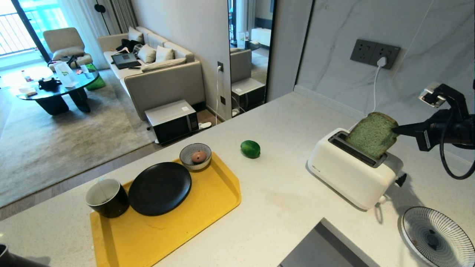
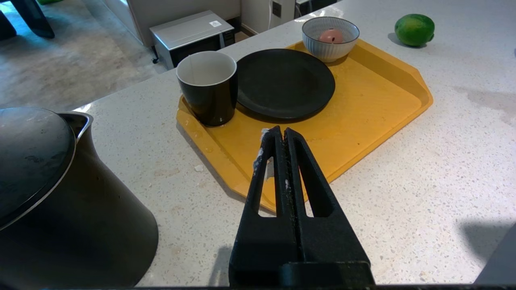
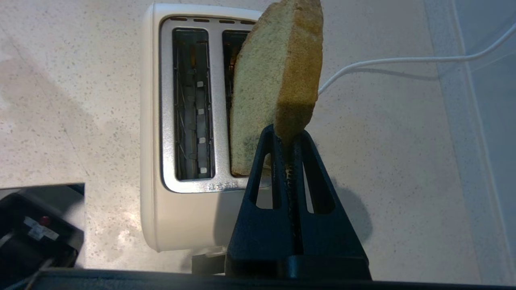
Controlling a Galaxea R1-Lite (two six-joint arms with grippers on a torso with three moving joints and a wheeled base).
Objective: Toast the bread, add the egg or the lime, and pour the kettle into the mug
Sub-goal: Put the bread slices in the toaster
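Observation:
My right gripper [image 1: 396, 129] is shut on the crust edge of the greenish bread [image 1: 372, 134], which leans with its lower corner in the back slot of the white toaster [image 1: 349, 172]. In the right wrist view the bread [image 3: 278, 80] stands over that slot, pinched at the gripper [image 3: 287, 135]. The lime [image 1: 250, 148] lies on the counter. An egg [image 1: 199, 156] sits in a small striped bowl [image 1: 186, 160]. The mug [image 1: 107, 197] stands on the yellow tray [image 1: 207, 222]. The kettle [image 2: 60, 209] stands beside my left gripper [image 2: 282, 133], which is shut and empty above the tray's edge.
A black plate [image 1: 159, 188] lies on the tray beside the mug. A striped plate [image 1: 438, 235] sits at the counter's near right corner. The toaster's cord [image 1: 374, 89] runs to a wall socket. The counter drops off to a living room at the left.

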